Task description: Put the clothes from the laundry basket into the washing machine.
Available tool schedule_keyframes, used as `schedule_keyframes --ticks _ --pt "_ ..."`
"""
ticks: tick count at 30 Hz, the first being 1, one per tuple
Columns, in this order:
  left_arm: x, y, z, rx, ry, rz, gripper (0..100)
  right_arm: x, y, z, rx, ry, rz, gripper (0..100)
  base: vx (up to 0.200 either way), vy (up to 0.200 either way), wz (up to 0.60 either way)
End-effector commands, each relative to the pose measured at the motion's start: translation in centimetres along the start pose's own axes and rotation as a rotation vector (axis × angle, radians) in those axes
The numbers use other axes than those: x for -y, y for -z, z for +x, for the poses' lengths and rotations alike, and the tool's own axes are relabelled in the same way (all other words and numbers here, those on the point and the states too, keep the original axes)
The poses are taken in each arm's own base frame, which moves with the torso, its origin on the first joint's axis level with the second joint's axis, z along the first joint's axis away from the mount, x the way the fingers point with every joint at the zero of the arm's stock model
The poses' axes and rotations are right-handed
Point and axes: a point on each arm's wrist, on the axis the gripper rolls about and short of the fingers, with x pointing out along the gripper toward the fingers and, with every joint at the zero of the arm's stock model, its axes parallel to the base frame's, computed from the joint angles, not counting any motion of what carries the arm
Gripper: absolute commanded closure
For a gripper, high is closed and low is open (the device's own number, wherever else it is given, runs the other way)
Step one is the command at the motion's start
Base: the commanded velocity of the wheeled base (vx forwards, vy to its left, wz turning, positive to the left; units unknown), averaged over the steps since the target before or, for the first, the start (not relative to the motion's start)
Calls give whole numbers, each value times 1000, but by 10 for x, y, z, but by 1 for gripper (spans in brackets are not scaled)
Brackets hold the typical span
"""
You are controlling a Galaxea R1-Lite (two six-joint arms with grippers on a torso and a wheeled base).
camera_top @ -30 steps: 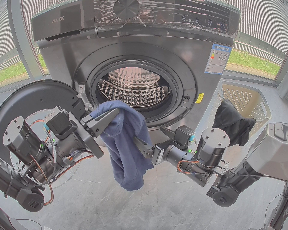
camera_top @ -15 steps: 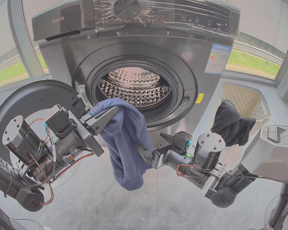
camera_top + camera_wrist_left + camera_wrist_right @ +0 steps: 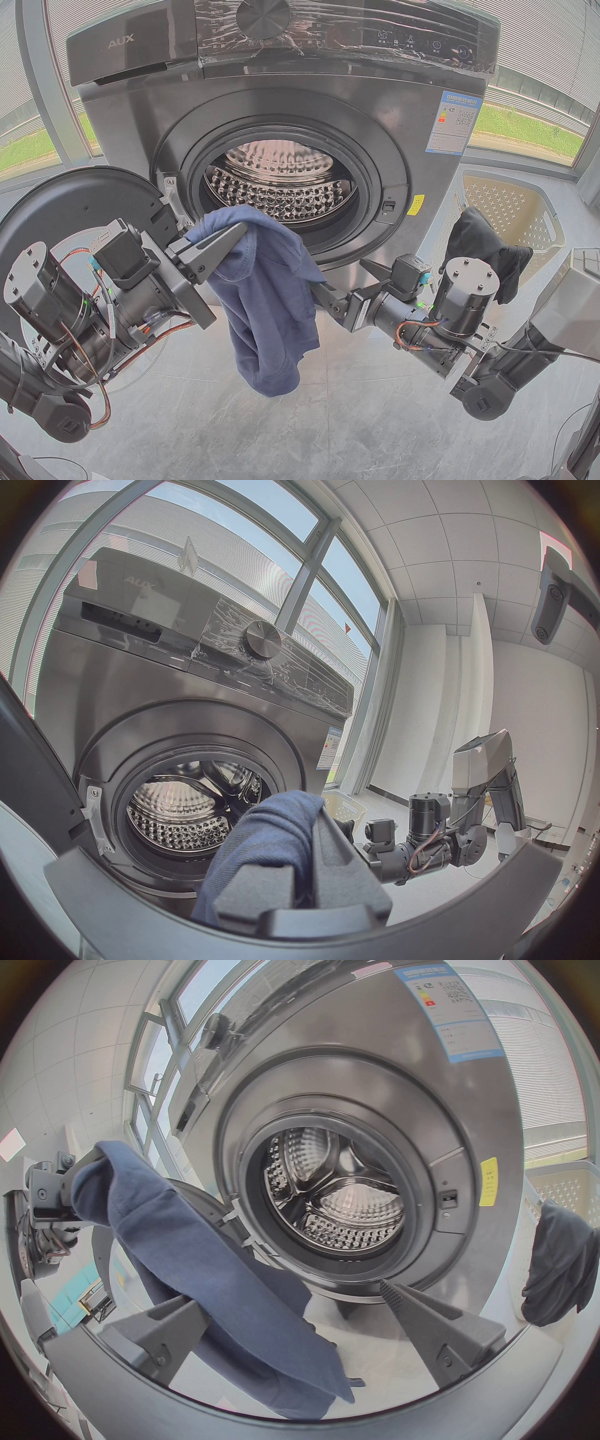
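A blue garment (image 3: pixel 269 300) hangs in front of the washing machine's open drum (image 3: pixel 281 178). My left gripper (image 3: pixel 240 232) is shut on its top fold, level with the drum's lower rim. In the left wrist view the cloth (image 3: pixel 262 836) bulges over the gripper (image 3: pixel 306 839). My right gripper (image 3: pixel 337 274) stands open at the garment's right edge, lower down. In the right wrist view the cloth (image 3: pixel 206 1272) drapes across one finger (image 3: pixel 169 1329), and the other finger (image 3: pixel 437 1329) is bare. A black garment (image 3: pixel 484 250) hangs over the laundry basket's (image 3: pixel 519 206) near rim.
The machine's round door (image 3: pixel 69 206) is swung open to the left, behind my left arm. The cream basket stands beside the machine's right side by the window. Grey tiled floor (image 3: pixel 350 412) lies open below the hanging cloth.
My right arm moved right, and the garment's right edge now juts out towards its finger. The left gripper and its hold stayed put.
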Motion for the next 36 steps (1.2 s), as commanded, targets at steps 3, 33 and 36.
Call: schedule_keyframes --ticks 3,33,36 --pt "0 0 0 2 2 -1 100 -19 10 9 -10 -60 2 0 0 0 0" --pt "1 4 0 -16 4 -7 100 -34 -26 10 150 -128 21 100 0 0 0" --pt "0 7 0 -25 1 -11 100 -33 -38 2 175 -127 23 100 0 0 0"
